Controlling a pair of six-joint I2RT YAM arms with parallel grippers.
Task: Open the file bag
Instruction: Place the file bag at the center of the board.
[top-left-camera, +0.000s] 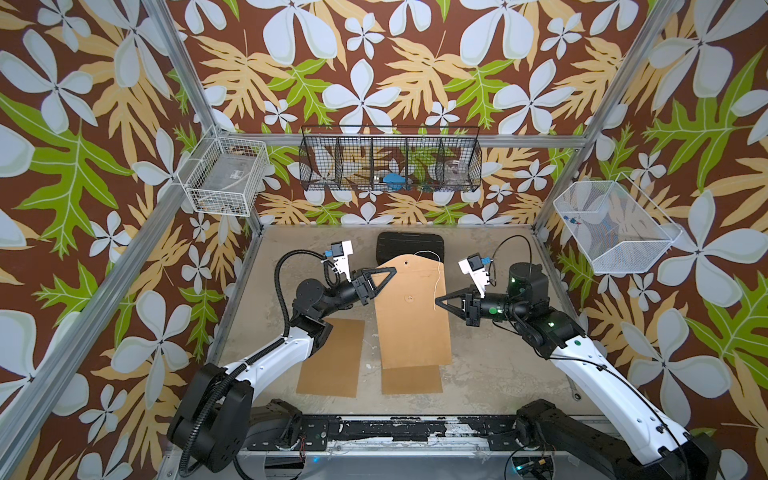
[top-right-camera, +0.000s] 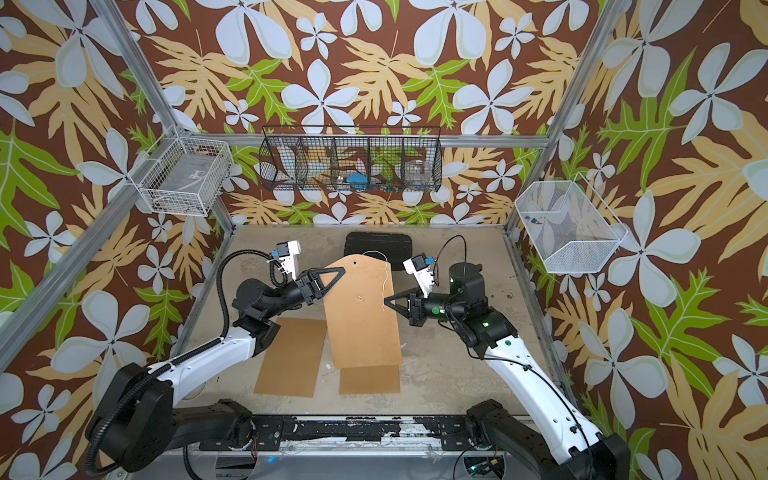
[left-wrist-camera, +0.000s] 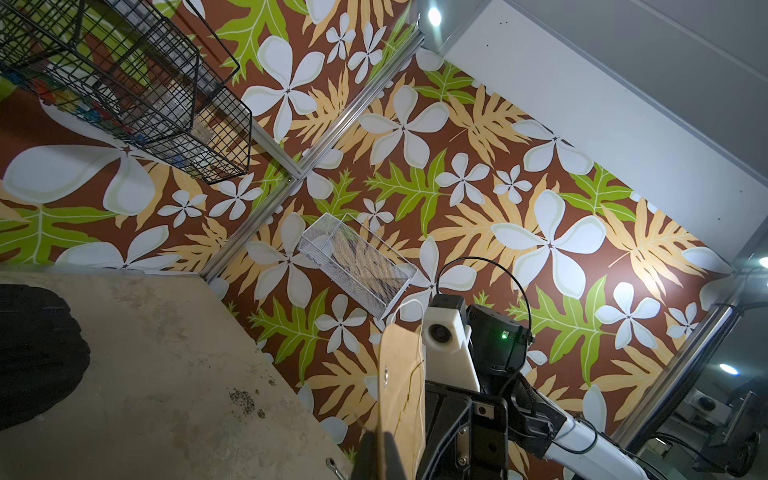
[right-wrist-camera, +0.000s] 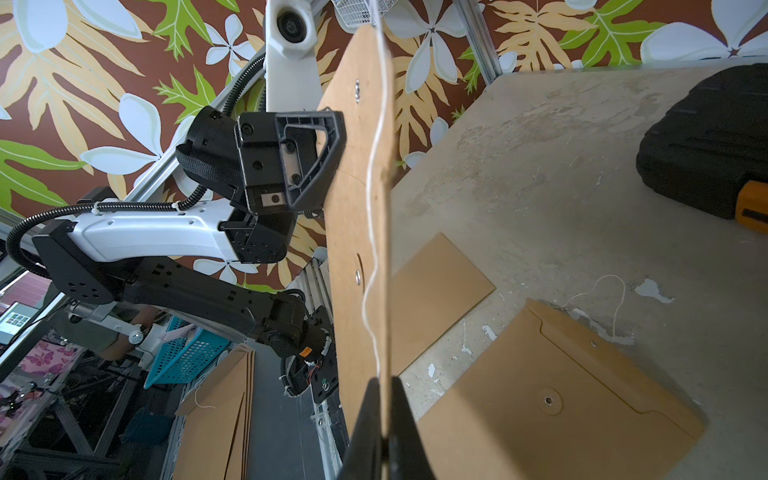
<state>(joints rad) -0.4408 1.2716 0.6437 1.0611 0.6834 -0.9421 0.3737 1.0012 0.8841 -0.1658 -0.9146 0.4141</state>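
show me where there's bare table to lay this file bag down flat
Widest bare patch: beige table between the front-centre flat brown envelope and the right arm. Smaller: back left corner, behind the left arm. Crowded mid-table: left claw and right claw hold the brown string-tie file bag, black plastic case behind, second flat brown envelope beside.

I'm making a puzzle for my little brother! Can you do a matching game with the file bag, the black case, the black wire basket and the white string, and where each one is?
Things:
1. file bag
2. black case
3. black wire basket
4. white string

Places:
A. hangs on the back wall
B. runs down the bag's front
C. held up by the left gripper and the right gripper
D. lies at the back of the table

Pairs: 1-C, 2-D, 3-A, 4-B
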